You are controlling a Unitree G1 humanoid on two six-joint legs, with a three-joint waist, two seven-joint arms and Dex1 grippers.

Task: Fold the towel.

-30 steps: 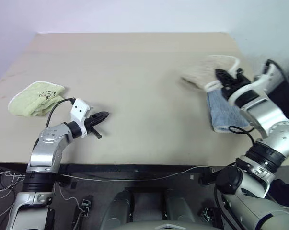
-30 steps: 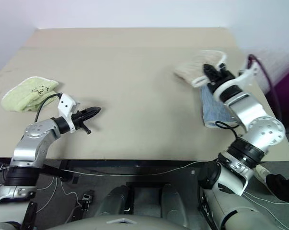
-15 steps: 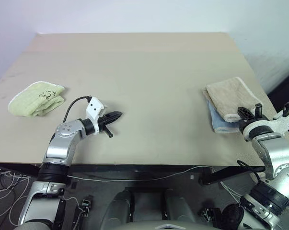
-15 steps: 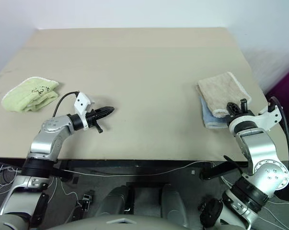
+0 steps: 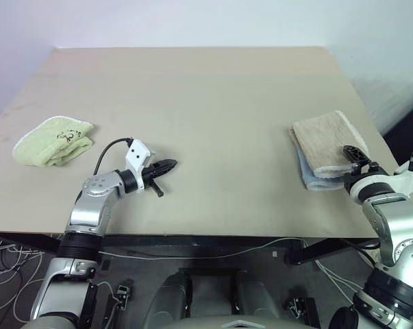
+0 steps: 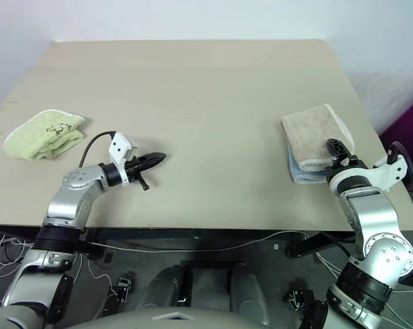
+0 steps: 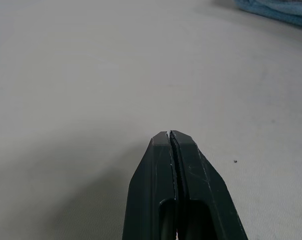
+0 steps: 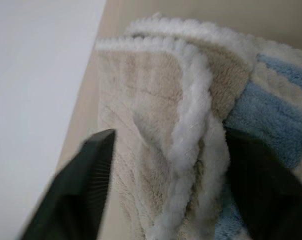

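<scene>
No brand or label reads anywhere; the only writing is a dark scribble on the light-green folded towel at the far left of the table, and I cannot make it out; nothing lies between that cloth and my left gripper, which hangs just over bare tabletop with its fingers pressed together on nothing; at the right edge the towel, beige terry with white corded edging, lies folded on top of a light-blue folded towel whose near rim peeks out beneath; my right gripper sits at its near end, fingers spread wide to either side of the white edge, not pinching it.
</scene>
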